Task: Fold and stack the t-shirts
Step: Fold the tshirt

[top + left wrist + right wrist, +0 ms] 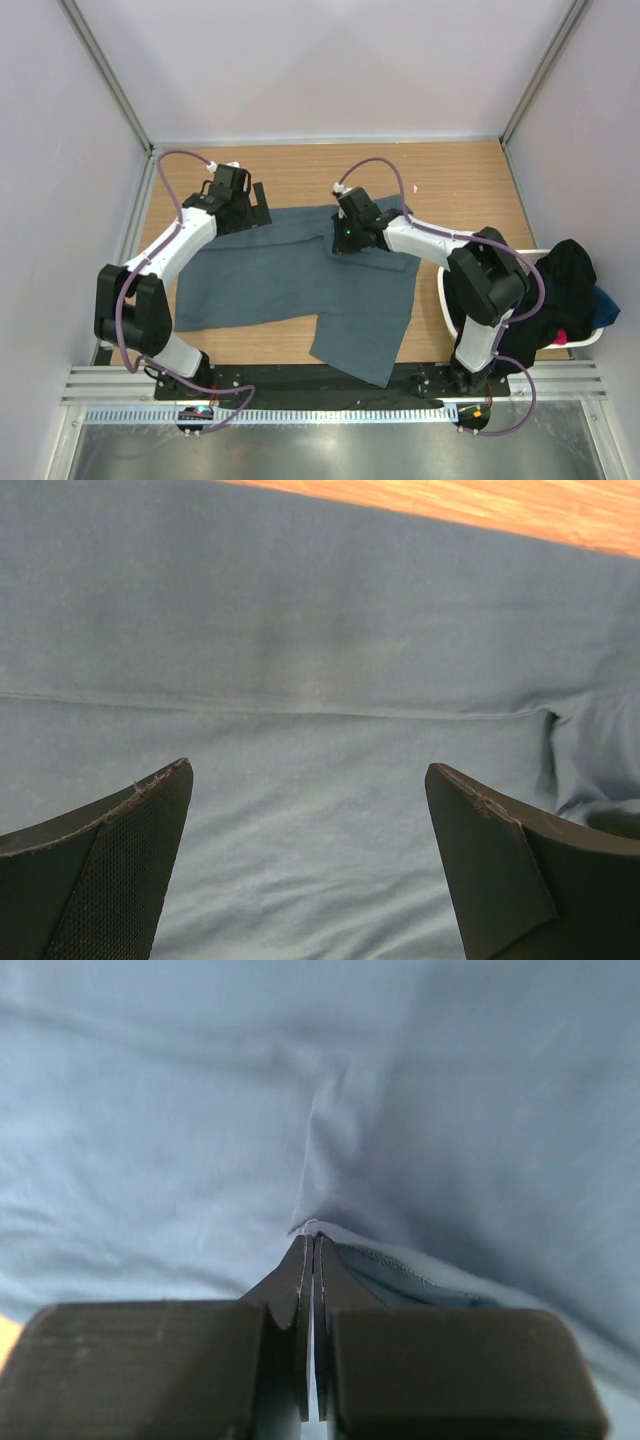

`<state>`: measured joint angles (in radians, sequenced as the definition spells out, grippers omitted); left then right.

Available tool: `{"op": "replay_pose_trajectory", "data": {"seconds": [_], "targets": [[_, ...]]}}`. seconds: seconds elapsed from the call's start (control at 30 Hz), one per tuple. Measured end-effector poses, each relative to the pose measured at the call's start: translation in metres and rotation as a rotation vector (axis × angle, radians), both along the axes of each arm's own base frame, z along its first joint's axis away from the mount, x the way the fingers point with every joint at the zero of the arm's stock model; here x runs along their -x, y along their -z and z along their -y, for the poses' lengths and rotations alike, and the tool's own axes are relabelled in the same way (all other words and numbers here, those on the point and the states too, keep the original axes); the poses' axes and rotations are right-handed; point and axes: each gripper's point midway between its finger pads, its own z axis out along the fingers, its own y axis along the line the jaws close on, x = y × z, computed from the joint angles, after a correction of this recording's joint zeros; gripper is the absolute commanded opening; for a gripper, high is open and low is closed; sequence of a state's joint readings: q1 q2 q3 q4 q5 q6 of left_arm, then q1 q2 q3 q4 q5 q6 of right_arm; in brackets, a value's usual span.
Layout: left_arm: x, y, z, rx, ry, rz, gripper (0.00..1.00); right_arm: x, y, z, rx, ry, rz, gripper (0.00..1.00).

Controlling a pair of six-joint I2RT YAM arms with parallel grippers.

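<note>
A slate blue-grey t-shirt (290, 285) lies spread, partly folded, on the wooden table (460, 185). My left gripper (252, 212) hovers at the shirt's far left edge. In the left wrist view it (308, 770) stands open, with only flat cloth (320, 630) between the fingers. My right gripper (345, 238) is down on the shirt's far middle. The right wrist view shows it (315, 1232) shut on a stitched hem of the t-shirt (430, 1280), the cloth (180, 1110) puckering up at the tips.
A white laundry basket (590, 338) stands at the right edge behind my right arm. It holds a black shirt (565, 285), a blue one (605, 305) and a bit of red cloth (562, 337). Grey walls close in the table on three sides.
</note>
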<state>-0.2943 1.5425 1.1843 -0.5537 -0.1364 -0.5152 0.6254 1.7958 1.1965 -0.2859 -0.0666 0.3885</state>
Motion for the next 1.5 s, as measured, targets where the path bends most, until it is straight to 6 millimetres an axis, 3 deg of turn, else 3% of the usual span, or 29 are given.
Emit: {"op": "replay_pose_trajectory", "data": {"seconds": [0.13,0.27,0.57,0.67,0.8,0.9,1.0,1.13,1.27,1.4,1.5], "targets": [[0.005,0.006,-0.002,-0.006,-0.002,-0.016,1.00,0.026,0.016,-0.009,0.006,0.005,-0.061,0.01],[0.011,0.011,-0.004,-0.012,-0.001,-0.035,1.00,0.041,0.019,-0.019,0.004,0.016,-0.079,0.01],[0.018,0.018,-0.006,-0.018,-0.001,-0.055,1.00,0.051,0.003,-0.032,-0.022,0.049,-0.053,0.01],[0.019,0.019,-0.006,-0.020,-0.001,-0.061,1.00,0.054,0.006,-0.030,-0.003,0.057,-0.058,0.14],[0.019,0.020,-0.006,-0.019,-0.002,-0.063,1.00,0.057,0.014,-0.021,0.052,0.069,-0.081,0.43],[0.020,0.022,-0.005,-0.015,-0.003,-0.072,1.00,0.060,0.014,-0.012,0.102,0.077,-0.094,0.57],[0.021,0.025,-0.002,-0.002,0.000,-0.085,1.00,0.058,0.006,-0.005,0.137,0.094,-0.095,0.62],[0.020,0.024,0.011,0.040,0.015,-0.096,1.00,0.050,-0.017,0.014,0.144,0.173,-0.083,0.62],[0.020,0.022,0.041,0.065,0.056,-0.096,1.00,0.041,-0.032,0.064,0.126,0.357,-0.083,0.62],[0.032,0.026,0.078,0.080,0.123,-0.114,0.99,0.046,-0.018,0.125,0.147,0.547,-0.111,0.62],[0.039,0.029,0.101,0.084,0.165,-0.126,0.99,0.059,0.001,0.146,0.195,0.607,-0.150,0.61]]}}
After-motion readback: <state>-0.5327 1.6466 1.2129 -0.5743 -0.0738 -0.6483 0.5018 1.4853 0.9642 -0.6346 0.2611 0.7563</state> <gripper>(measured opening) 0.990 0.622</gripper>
